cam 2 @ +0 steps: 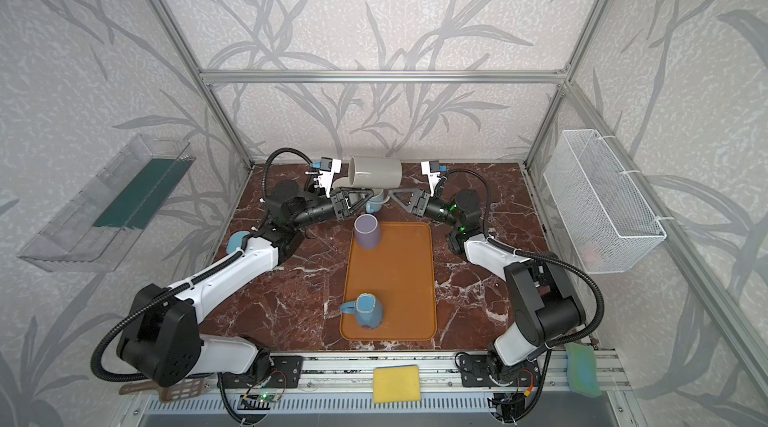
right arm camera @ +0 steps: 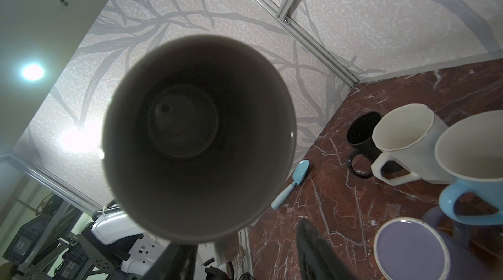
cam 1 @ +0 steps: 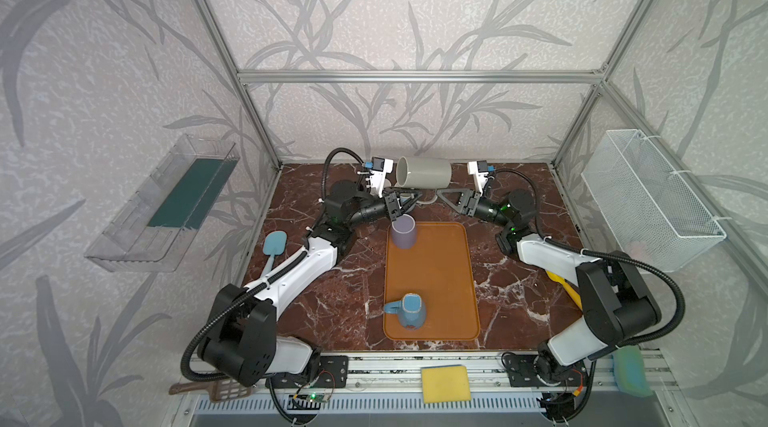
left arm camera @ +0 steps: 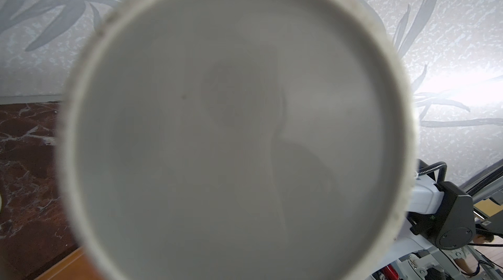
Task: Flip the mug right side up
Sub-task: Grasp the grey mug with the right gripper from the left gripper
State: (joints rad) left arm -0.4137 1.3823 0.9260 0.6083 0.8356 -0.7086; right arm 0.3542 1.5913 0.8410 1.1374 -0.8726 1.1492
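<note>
Smooth grey cylindrical mug (cam 1: pixel 428 173), seemingly ceramic, sideways over veined tabletop (cam 1: pixel 332 300)

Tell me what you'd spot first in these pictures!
A big grey mug hangs sideways in the air at the back, gripped by the left end effector. Next comes the orange tray in the middle, with a purple cup at its far end and a blue mug at its near end.
</note>
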